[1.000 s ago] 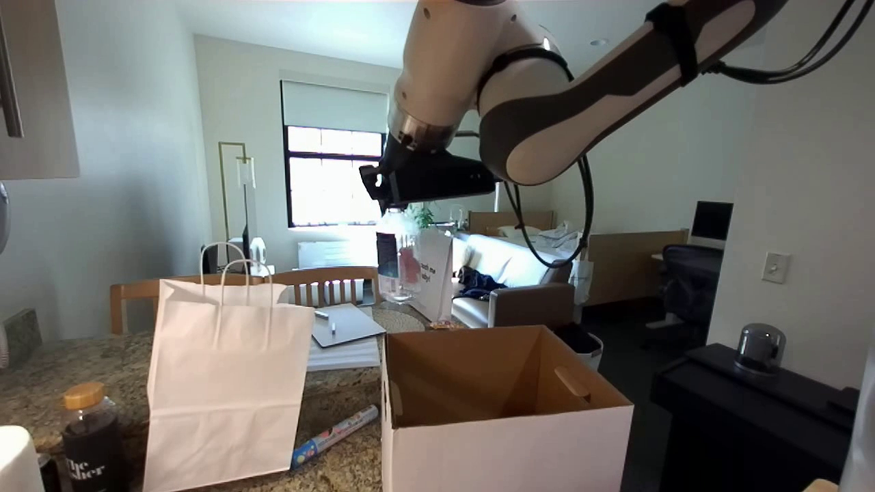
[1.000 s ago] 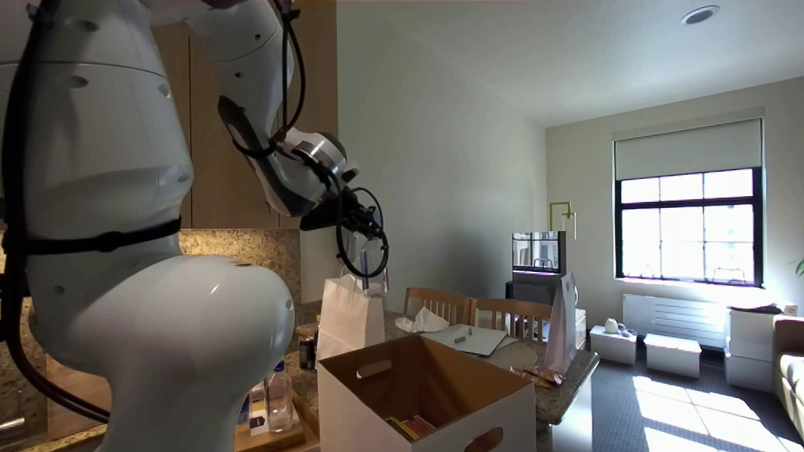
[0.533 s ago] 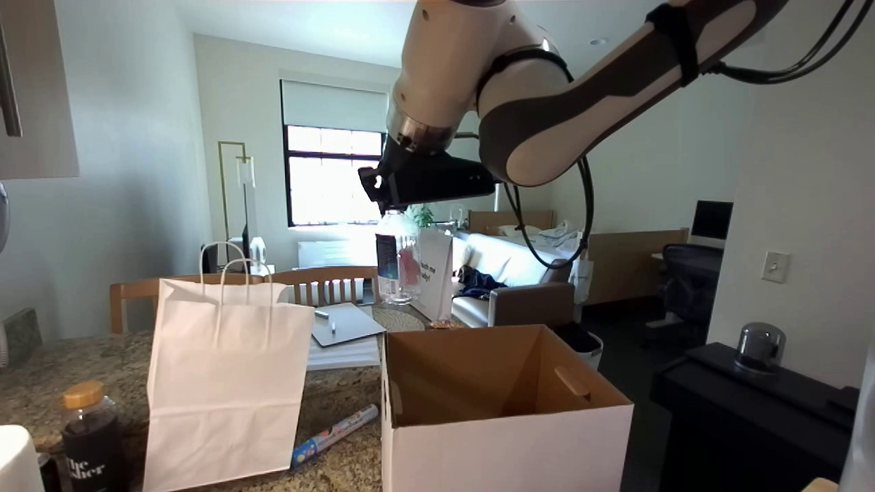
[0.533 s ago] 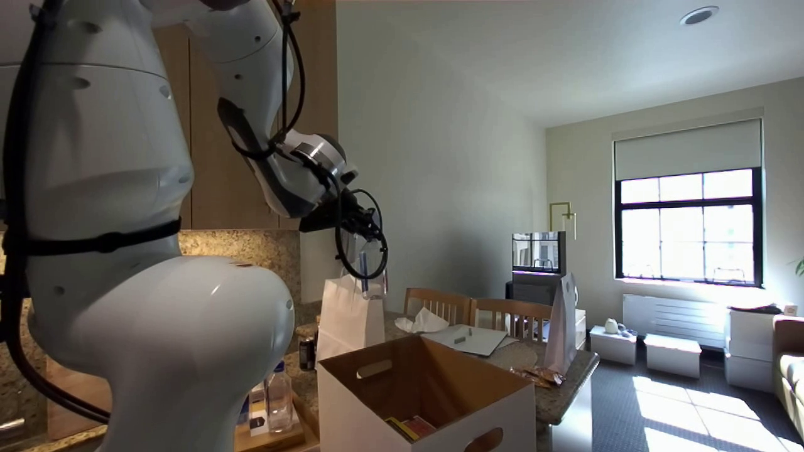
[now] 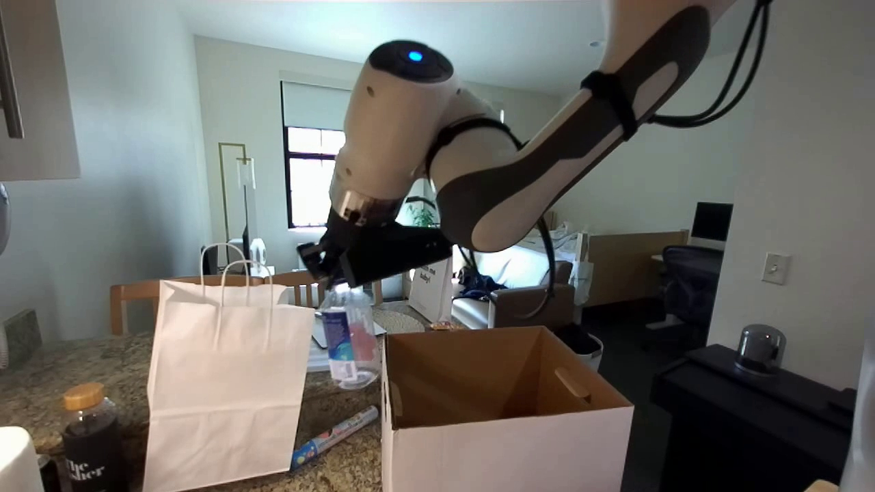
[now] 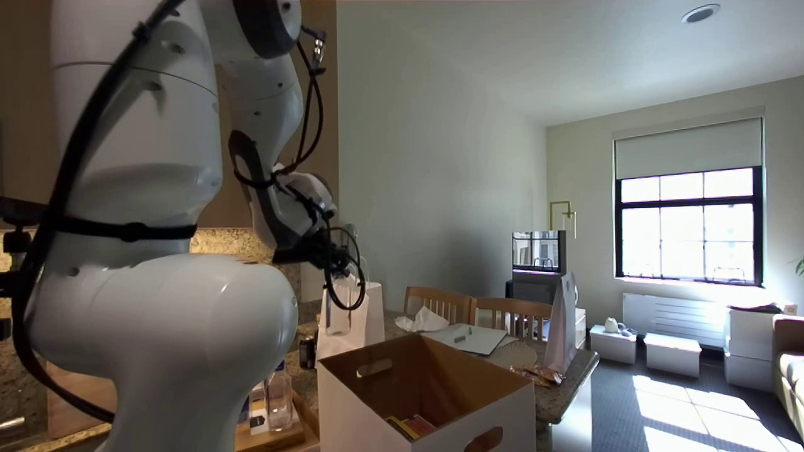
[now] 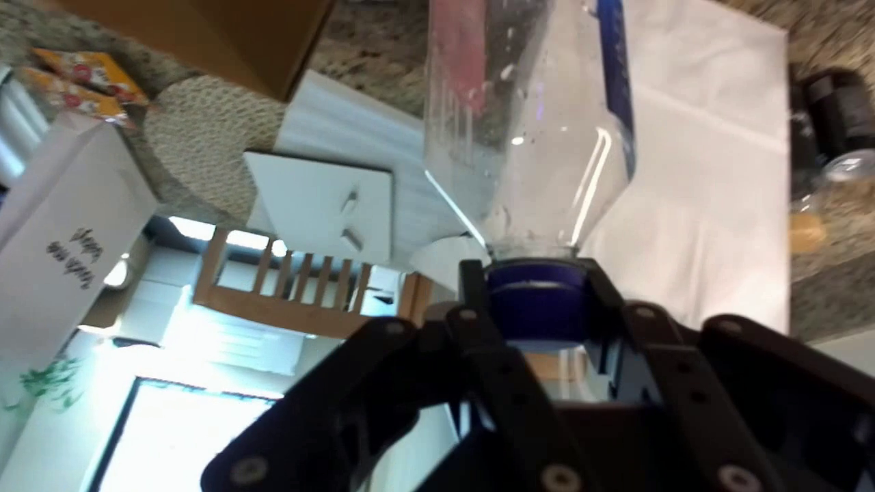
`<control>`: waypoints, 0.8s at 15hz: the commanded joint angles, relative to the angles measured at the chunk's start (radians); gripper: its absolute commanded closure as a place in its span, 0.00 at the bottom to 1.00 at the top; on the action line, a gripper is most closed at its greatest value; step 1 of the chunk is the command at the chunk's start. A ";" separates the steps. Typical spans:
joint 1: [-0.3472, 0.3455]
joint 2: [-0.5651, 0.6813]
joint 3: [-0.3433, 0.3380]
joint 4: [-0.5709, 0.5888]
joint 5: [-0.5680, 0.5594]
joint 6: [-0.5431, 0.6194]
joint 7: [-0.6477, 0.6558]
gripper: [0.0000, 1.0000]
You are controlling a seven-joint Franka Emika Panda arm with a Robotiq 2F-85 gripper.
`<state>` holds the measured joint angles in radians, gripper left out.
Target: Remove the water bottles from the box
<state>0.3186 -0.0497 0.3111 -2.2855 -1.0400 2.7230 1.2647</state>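
Note:
A clear water bottle [image 5: 352, 342] with a blue label hangs, slightly tilted, from my gripper [image 5: 338, 281]. The wrist view shows both fingers closed around its dark purple cap [image 7: 538, 301]. The bottle is outside the box [image 5: 506, 451], in the air beside its left wall and close to the white paper bag in an exterior view. The box has brown inner walls and stands open at the top; yellow and red items [image 6: 411, 427] show low inside it, the rest of its floor hidden. Another clear bottle [image 6: 279, 402] with a blue cap stands beyond the box's left side.
The white paper bag [image 5: 225, 396] stands left of the box, with a printed tube [image 5: 335, 436] lying between them. A dark bottle with an orange cap [image 5: 85, 396] is at the counter's left. Behind lie a small white board [image 6: 468, 339] and snack wrappers [image 6: 540, 375].
After near stillness, the arm has swung down and to the left in both exterior views, carrying the held bottle lower, beside the bag. The box and bag have not moved.

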 commanded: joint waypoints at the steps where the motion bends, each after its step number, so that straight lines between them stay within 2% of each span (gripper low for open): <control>1: 0.052 0.151 0.054 0.106 -0.075 0.005 -0.036 0.86; 4: 0.100 0.220 0.083 0.184 -0.117 -0.001 -0.080 0.86; 7: 0.129 0.257 0.100 0.244 -0.112 0.005 -0.158 0.86; 9: 0.136 0.284 0.118 0.268 -0.071 0.020 -0.233 0.86; 12: 0.109 0.312 0.176 0.248 0.095 0.054 -0.412 0.86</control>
<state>0.4558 0.2310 0.4400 -2.0289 -1.0746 2.7325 1.0227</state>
